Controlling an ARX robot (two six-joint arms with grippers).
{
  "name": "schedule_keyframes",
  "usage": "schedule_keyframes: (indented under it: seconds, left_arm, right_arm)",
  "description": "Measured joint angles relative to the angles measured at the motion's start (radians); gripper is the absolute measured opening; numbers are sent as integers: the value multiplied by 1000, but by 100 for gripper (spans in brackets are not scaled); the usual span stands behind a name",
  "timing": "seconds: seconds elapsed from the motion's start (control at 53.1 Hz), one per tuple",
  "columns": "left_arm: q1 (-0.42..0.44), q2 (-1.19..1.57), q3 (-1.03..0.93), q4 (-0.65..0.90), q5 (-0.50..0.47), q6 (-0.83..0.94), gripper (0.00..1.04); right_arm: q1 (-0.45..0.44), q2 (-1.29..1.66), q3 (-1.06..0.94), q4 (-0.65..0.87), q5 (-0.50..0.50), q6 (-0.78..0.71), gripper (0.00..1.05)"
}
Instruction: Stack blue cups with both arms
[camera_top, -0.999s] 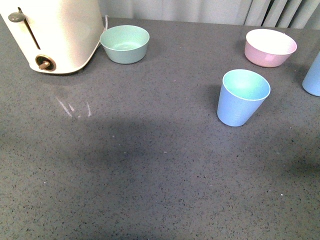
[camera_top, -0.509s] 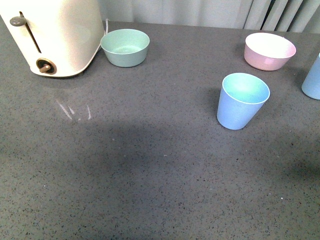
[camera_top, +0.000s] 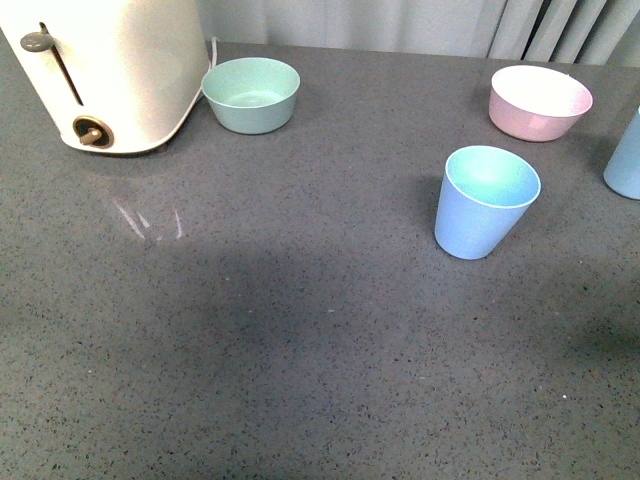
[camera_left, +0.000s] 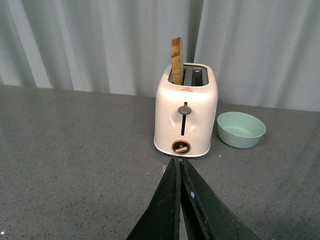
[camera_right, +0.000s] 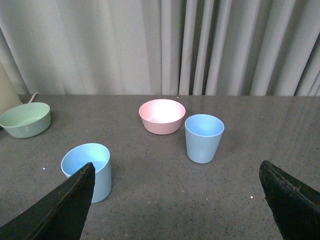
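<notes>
Standing upright on the speckled grey tabletop (camera_top: 300, 330), one light-blue tapered plastic cup (camera_top: 487, 203) sits right of centre. Its twin light-blue cup (camera_top: 625, 158) is well apart at the right edge, near the round pink bowl (camera_top: 540, 100). The left arm's black pointed fingers (camera_left: 167, 210) are pressed together, holding nothing, and point toward the cream toaster (camera_left: 185, 117) beside a mint-green bowl (camera_left: 241, 129). The right arm's fingers (camera_right: 65, 210) are spread wide and empty, with both cups ahead of them.
</notes>
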Motion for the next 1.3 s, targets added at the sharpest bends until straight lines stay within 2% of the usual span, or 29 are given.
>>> schedule_keyframes:
  seconds: [0.094, 0.151, 0.207, 0.735, 0.81, 0.886, 1.017, 1.112, 1.225, 1.3]
  left_arm:
    - [0, -29, 0, -30, 0, 0, 2]
    - [0, -124, 0, -159, 0, 0, 2]
    - [0, -175, 0, -194, 0, 0, 2]
    - [0, -192, 0, -201, 0, -1, 3]
    - [0, -192, 0, -201, 0, 0, 15]
    - [0, -192, 0, -201, 0, 0, 25]
    - [0, -192, 0, -202, 0, 0, 45]
    - [0, -192, 0, -202, 0, 0, 61]
    - [0, -192, 0, -202, 0, 0, 85]
    - [0, -192, 0, -202, 0, 0, 97]
  right_arm:
    - [0, 0, 0, 0, 0, 0, 96]
    - [0, 0, 0, 0, 0, 0, 96]
    - [0, 0, 0, 0, 0, 0, 96]
    - [4, 8, 4, -13, 15, 3, 96]
    - [10, 123, 79, -208, 122, 28, 96]
    - [-52, 257, 122, -245, 104, 15, 96]
    - [-202, 491, 188, -65, -18, -86, 96]
    - [-293, 729, 296, 72, -158, -144, 96]
    - [-315, 1138, 484, 296, -165, -303, 96]
    - [-304, 1294, 576, 311, -165, -378, 96]
